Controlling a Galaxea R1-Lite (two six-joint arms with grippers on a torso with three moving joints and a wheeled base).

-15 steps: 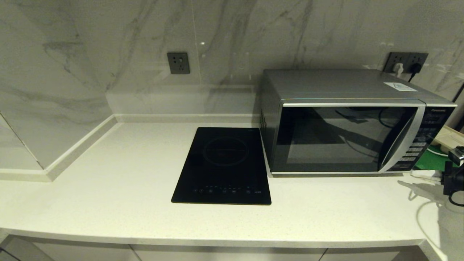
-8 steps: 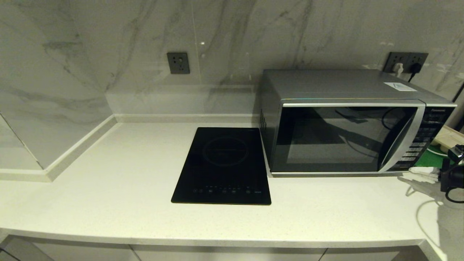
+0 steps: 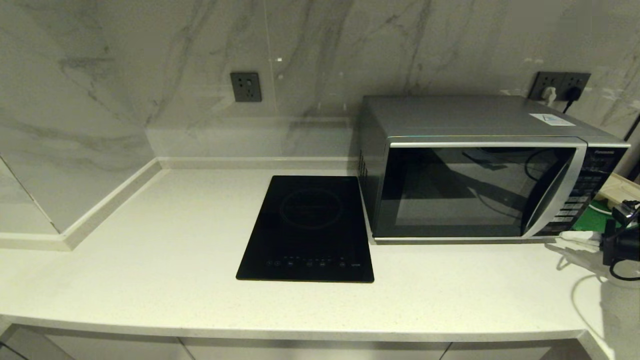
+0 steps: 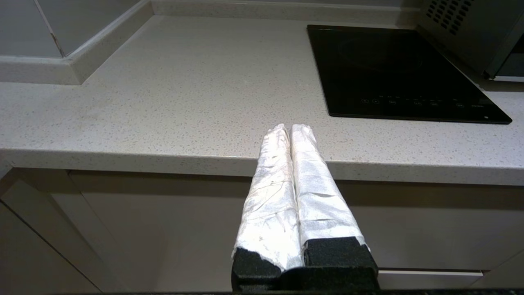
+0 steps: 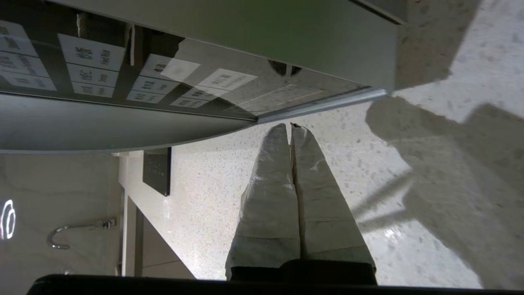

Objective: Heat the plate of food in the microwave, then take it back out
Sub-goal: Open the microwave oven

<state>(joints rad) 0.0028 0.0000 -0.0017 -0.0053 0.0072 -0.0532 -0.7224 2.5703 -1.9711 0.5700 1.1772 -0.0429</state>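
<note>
The silver-grey microwave [image 3: 480,170] stands at the back right of the counter with its dark glass door closed. My right gripper [image 3: 564,234] is shut, empty, and hovers low over the counter just off the microwave's lower right front corner, below the button panel [image 3: 575,200]. In the right wrist view the gripper [image 5: 290,127] has its wrapped fingertips pressed together, close under the panel's labelled buttons [image 5: 94,73]. My left gripper [image 4: 290,128] is shut and empty, parked in front of and above the counter edge. The plate of food is not in view.
A flat black glass cooktop [image 3: 307,227] lies left of the microwave. A green tray [image 3: 592,221] and a wooden board [image 3: 620,190] sit right of the microwave, behind my right arm. Wall outlets [image 3: 246,86] are on the marble backsplash, with plugs at the right one [image 3: 560,86].
My right gripper has moved left along the counter toward the microwave's lower right corner, and its white fingers are still in the head view. Nothing else has moved.
</note>
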